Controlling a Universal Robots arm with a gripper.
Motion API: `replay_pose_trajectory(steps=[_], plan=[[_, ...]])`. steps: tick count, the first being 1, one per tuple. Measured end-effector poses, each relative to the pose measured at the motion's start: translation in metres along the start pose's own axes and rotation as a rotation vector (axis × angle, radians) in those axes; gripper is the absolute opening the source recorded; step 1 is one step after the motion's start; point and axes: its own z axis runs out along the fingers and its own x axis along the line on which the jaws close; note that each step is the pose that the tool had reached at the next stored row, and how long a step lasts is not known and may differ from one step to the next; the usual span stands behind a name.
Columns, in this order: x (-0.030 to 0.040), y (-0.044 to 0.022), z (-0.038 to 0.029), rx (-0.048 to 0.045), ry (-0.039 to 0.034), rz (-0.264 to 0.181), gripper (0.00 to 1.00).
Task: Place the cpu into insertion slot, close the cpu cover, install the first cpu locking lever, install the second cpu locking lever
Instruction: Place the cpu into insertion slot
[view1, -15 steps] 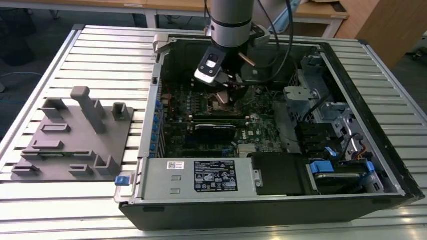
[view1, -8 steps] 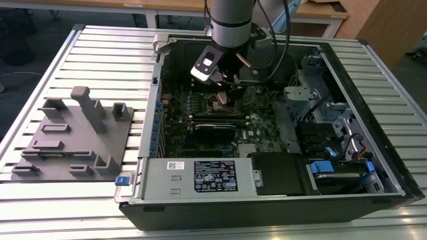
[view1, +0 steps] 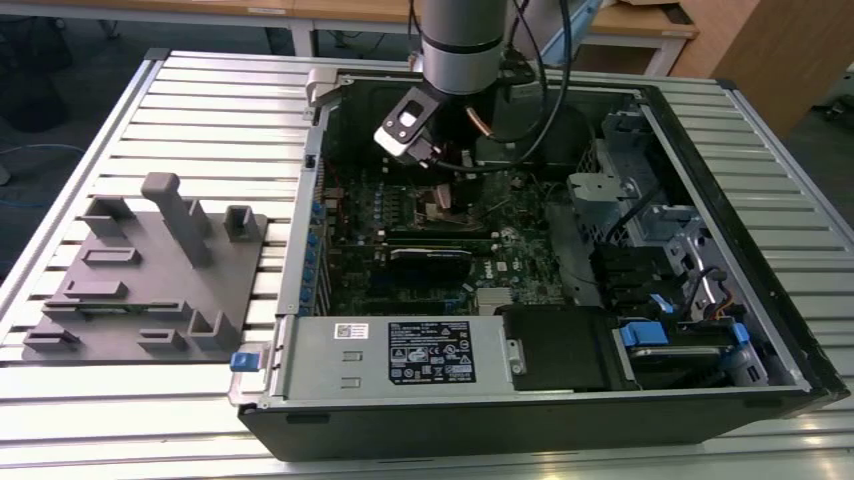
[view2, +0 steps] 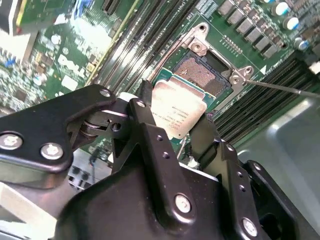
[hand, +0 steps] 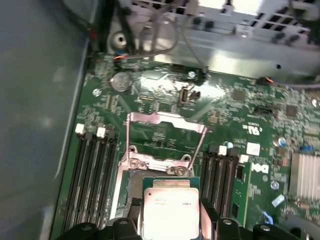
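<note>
My gripper (view1: 424, 152) reaches down into the open computer case over the green board. In both wrist views its black fingers (view2: 142, 102) are shut on the edges of the cpu (view2: 177, 114), a thin pale silvery square. The cpu (hand: 170, 207) hangs just off one edge of the insertion slot (view2: 206, 75), whose dark centre lies uncovered. The cpu cover (hand: 165, 119), a thin metal frame with a square window, stands swung open beyond the slot. A thin metal lever rod (view2: 285, 88) sticks out from the slot's corner.
Long black memory slots (hand: 92, 170) flank the socket on both sides. A white-labelled power supply box (view1: 400, 355) lies along the case's near wall, with drive cages (view1: 654, 220) at the exterior view's right. A grey fixture block (view1: 147, 270) sits outside the case on the slatted table.
</note>
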Motion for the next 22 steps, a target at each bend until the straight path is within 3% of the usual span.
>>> replay_pose_trajectory(steps=[8, 11, 14, 17, 22], plan=[[0.0000, -0.0001, 0.0002, 0.0025, -0.0130, 0.141, 0.54], [0.0005, -0.0005, 0.0003, 0.0027, -0.0133, 0.155, 0.54], [0.0015, -0.0015, 0.0005, 0.0022, -0.0043, 0.158, 0.54], [0.0017, -0.0018, 0.0008, 0.0016, 0.0132, 0.160, 0.54], [0.0019, -0.0020, 0.0025, 0.0013, 0.0199, 0.153, 0.54]])
